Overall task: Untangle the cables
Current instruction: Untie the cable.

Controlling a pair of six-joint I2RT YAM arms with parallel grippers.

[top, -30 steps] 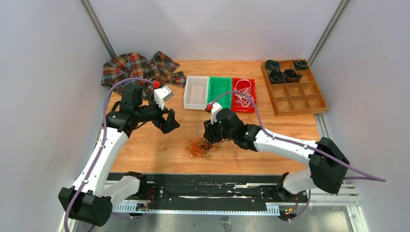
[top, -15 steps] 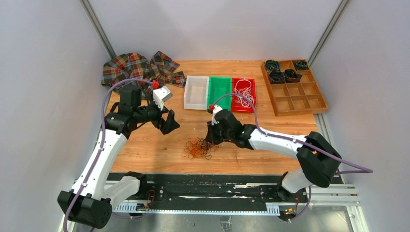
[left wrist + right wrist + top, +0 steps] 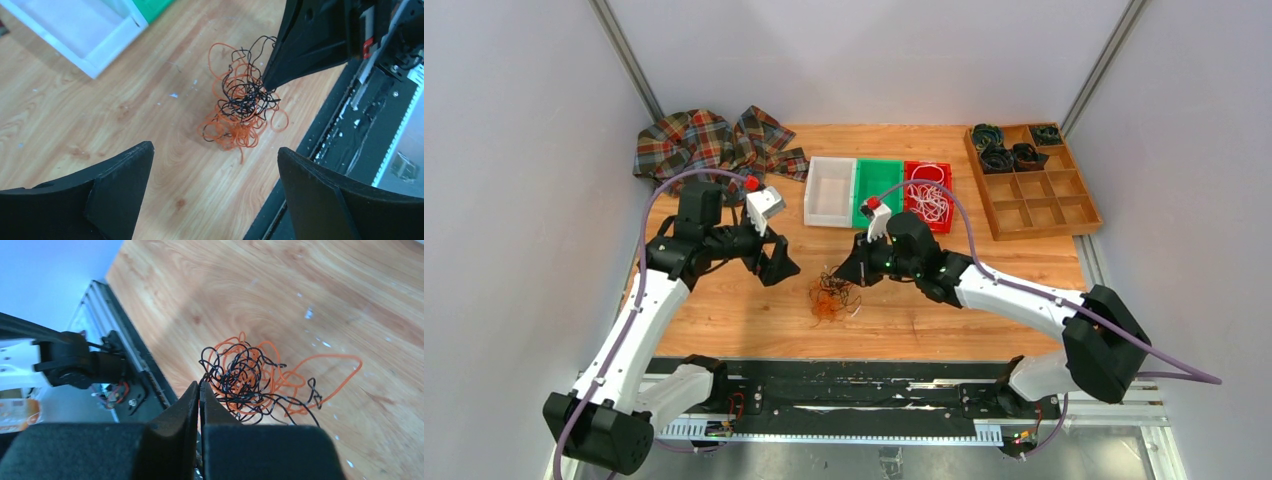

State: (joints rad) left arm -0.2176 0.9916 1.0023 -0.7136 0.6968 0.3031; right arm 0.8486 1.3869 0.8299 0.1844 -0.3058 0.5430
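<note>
**Top external view.** The right claw has its fingers pressed together, and its tip pinches the upper strands of the cable tangle. The tangle is orange and black. Most of it hangs above the wooden table just below the tip, on the side toward the arm bases. The left claw has its fingers spread wide and holds nothing. It sits to the left of the tangle, apart from it.

Beyond the right claw three bins stand in a row: a white bin, a green bin and a red bin. White cables lie in the red bin. Far to the right of the right claw is a wooden divided tray, with dark coiled rolls in its far compartments. A plaid cloth lies behind the left claw.

**Left wrist view.** The fingers of the left claw stand well apart. The cable tangle sits ahead of the gap and touches neither finger. The right claw enters from the upper right, with its closed tip set in the black strands at the tangle's upper right edge. The white bin lies ahead and to the left.

**Right wrist view.** The fingers of the right claw meet with no gap, and a black strand runs into the tip. It cannot be told whether an orange strand is caught as well. The cable tangle spreads just ahead and to the right of the tip. One long orange loop reaches farthest right.
</note>
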